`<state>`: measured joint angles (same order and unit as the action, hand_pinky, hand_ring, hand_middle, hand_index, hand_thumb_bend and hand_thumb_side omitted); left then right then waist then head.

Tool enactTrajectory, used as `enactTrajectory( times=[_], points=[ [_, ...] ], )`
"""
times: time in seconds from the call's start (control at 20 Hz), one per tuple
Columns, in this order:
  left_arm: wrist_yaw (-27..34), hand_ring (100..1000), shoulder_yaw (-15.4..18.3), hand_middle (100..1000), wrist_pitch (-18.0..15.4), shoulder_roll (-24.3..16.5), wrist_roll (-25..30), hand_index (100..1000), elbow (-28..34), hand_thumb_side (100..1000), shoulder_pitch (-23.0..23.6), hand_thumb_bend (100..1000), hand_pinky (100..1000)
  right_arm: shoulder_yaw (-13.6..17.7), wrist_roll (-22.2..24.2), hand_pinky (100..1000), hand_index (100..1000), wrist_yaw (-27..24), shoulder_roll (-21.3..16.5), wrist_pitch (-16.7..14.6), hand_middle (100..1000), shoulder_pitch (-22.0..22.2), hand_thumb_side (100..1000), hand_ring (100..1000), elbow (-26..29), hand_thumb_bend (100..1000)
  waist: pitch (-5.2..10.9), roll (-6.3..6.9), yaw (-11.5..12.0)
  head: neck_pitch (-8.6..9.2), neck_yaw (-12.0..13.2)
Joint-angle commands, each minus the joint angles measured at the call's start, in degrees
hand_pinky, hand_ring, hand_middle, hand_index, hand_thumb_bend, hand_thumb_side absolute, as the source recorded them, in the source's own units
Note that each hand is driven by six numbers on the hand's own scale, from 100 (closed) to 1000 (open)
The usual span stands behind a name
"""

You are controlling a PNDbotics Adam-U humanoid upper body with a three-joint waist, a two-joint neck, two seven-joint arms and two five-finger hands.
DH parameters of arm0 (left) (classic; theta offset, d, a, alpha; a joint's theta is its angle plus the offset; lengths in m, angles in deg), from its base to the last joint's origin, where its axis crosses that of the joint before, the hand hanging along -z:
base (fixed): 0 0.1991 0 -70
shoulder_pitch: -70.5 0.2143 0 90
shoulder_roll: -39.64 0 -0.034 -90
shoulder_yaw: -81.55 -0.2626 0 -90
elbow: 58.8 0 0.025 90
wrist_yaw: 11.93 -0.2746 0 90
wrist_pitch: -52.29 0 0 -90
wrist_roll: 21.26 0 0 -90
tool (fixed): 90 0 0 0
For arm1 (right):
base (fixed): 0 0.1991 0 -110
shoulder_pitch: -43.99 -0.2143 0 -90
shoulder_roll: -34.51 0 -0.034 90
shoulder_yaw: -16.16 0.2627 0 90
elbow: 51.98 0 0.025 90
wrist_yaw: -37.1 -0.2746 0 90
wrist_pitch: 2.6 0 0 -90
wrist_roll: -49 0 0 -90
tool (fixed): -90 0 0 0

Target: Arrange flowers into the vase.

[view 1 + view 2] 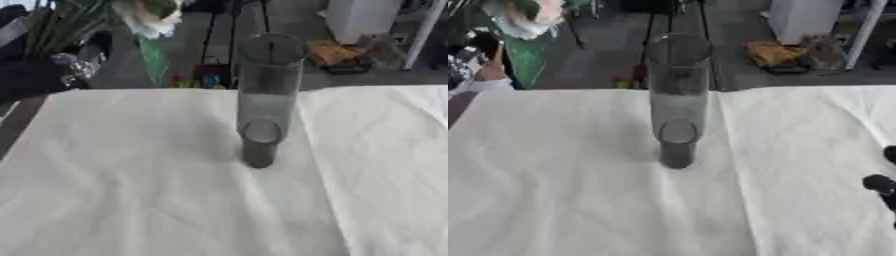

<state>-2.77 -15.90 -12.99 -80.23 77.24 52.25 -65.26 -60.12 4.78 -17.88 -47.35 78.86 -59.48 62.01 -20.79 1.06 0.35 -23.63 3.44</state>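
A tall clear glass vase (267,95) stands upright in the middle of the white tablecloth (131,190), with nothing showing inside it. At the upper left, beyond the table's far corner, my left hand (39,75) shows as a dark shape with silver joints. It is curled round a bunch of green stems (52,25). A white flower (149,17) with green leaves hangs above and left of the vase mouth, well apart from it. My right hand (880,184) shows only as black fingertips at the right edge, held up above the cloth away from the vase.
The table's far edge runs just behind the vase. Beyond it the floor holds a white cabinet (363,17), a yellow object (337,52) and small coloured items (197,80). The cloth is wrinkled.
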Motion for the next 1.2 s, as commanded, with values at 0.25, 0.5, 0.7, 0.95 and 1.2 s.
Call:
enactTrajectory(
  times=[0.25, 0.5, 0.7, 0.95, 1.2],
  points=[
    [7.89, 100, 0.63, 100, -1.48, 0.12, -7.68, 100, 0.27, 578, -3.1, 100, 100, 0.11, -0.19, 813, 898, 0.77, -1.04, 0.33, 601, -0.28, 916, 929, 0.6, 100, 1.33, 0.32, -0.23, -0.2, 0.17],
    [17.27, 100, 0.0, 100, -5.35, 1.55, -15.64, 100, -0.59, 619, -5.95, 100, 100, 0.03, -0.1, 813, 898, 1.1, -1.04, 0.55, 600, -0.39, 916, 930, 0.6, 100, 1.2, 0.62, -0.48, -0.18, 0.26],
    [22.76, 100, -0.72, 100, -7.22, 2.29, -19.86, 100, -1.15, 635, -7.83, 100, 100, -0.07, 0.03, 813, 898, 0.99, -1.12, 0.52, 600, -0.33, 916, 928, 0.6, 100, 1.28, 0.69, -0.69, -0.16, 0.4],
    [27.5, 100, -1.31, 100, -8.81, 3.32, -23.76, 100, -1.39, 651, -9.77, 100, 100, -0.2, 0.25, 813, 898, 0.77, -1.21, 0.46, 600, -0.24, 917, 928, 0.6, 100, 1.36, 0.77, -1.13, 0.0, 0.59],
    [31.2, 100, -1.1, 100, -12.24, 4.29, -28.15, 100, -1.42, 635, -11.87, 100, 100, -0.3, 0.48, 813, 897, 0.67, -1.32, 0.39, 599, -0.14, 917, 928, 0.6, 100, 1.42, 0.93, -1.55, 0.08, 0.66]
  ],
)
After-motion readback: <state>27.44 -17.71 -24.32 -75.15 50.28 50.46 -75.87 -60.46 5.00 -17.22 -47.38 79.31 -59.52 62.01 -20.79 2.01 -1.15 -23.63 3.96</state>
